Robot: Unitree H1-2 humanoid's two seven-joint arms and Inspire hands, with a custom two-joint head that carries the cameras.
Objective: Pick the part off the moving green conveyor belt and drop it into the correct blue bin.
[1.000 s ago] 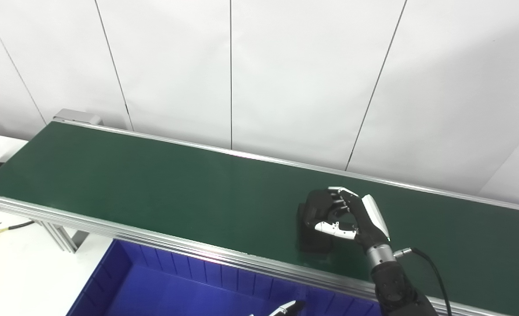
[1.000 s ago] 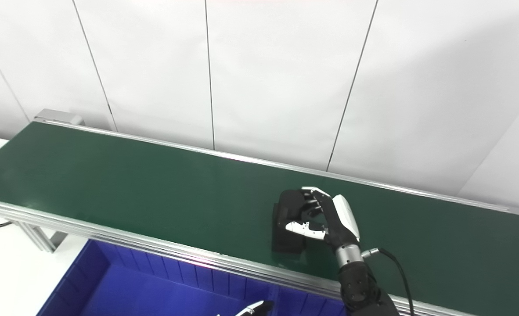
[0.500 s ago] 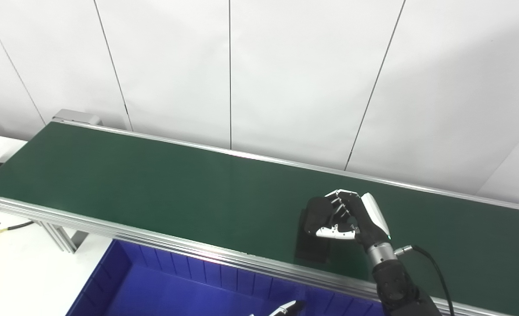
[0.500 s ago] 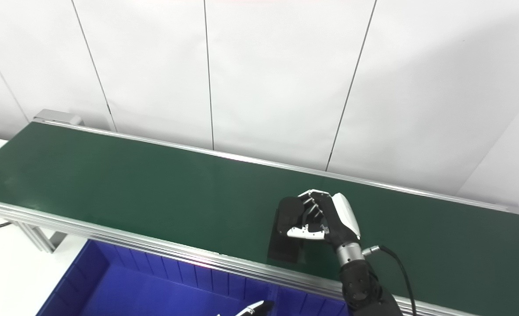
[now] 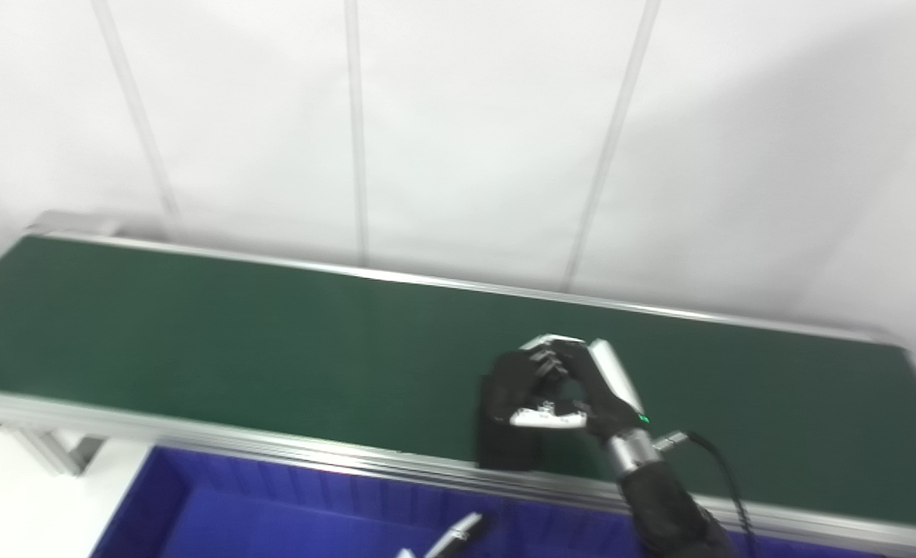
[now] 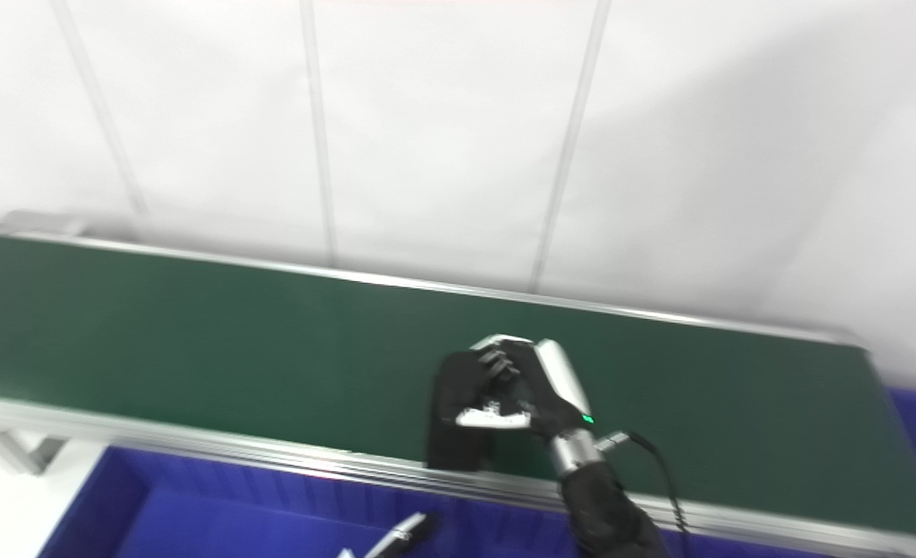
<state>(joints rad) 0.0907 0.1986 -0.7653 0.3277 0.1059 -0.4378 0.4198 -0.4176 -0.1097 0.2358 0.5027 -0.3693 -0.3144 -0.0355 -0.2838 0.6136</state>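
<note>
Gripping the black part (image 5: pixel 507 391) with fingers curled round its top, the right hand (image 5: pixel 574 384) holds it at the green conveyor belt's (image 5: pixel 233 333) near edge, the blue bin (image 5: pixel 218 519) just below, toward the robot

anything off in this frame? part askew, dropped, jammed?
Nothing stands out. The right hand is closed around the black part over the green conveyor belt, near its front rail. Both views are motion-blurred, so fine detail is unclear.
</note>
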